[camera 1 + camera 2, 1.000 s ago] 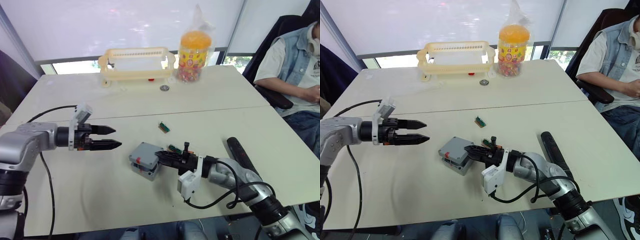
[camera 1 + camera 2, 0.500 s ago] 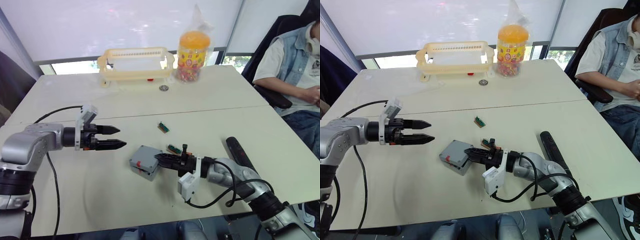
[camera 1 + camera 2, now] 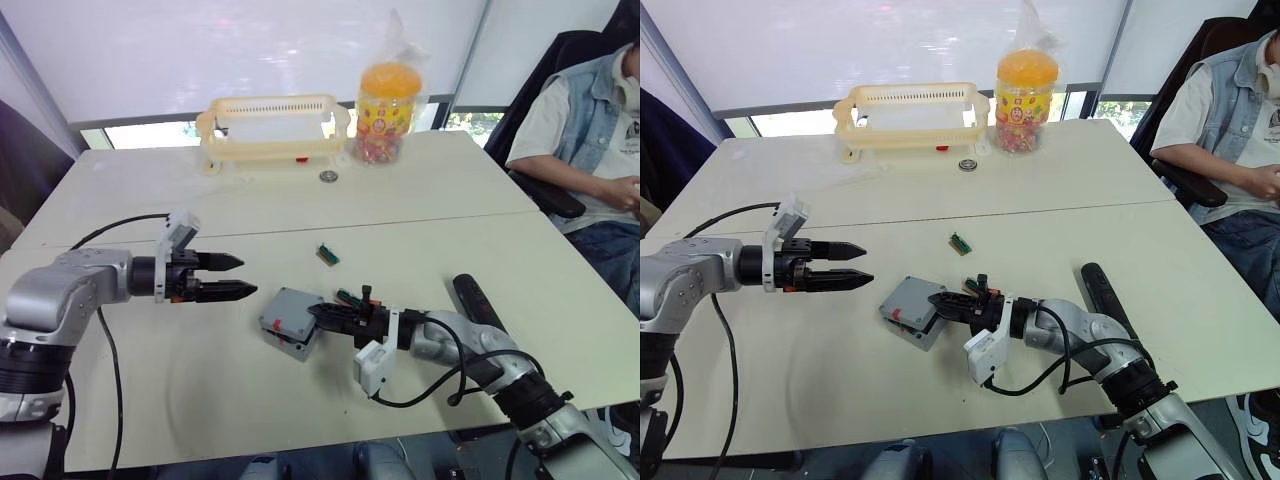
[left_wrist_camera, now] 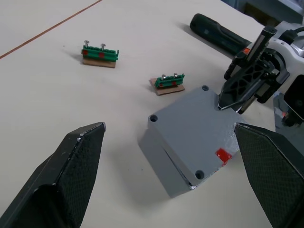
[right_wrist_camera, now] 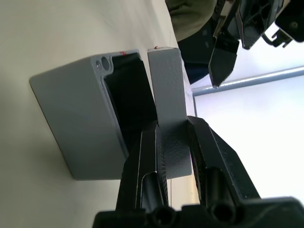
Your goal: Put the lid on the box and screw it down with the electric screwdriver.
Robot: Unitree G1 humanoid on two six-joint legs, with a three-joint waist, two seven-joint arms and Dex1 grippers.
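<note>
One flat grey lid (image 4: 197, 133) sits askew over the box (image 5: 80, 128).

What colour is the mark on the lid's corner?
Red, on the grey lid; clearest in the left wrist view.

Left gripper (image 3: 232, 277) open, hovering; right gripper (image 3: 322, 313) clamped, arm low

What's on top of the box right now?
The lid sits tilted over the box, pinched at one edge by the right gripper; a gap on that side shows a dark interior. The contents can't be seen.
</note>
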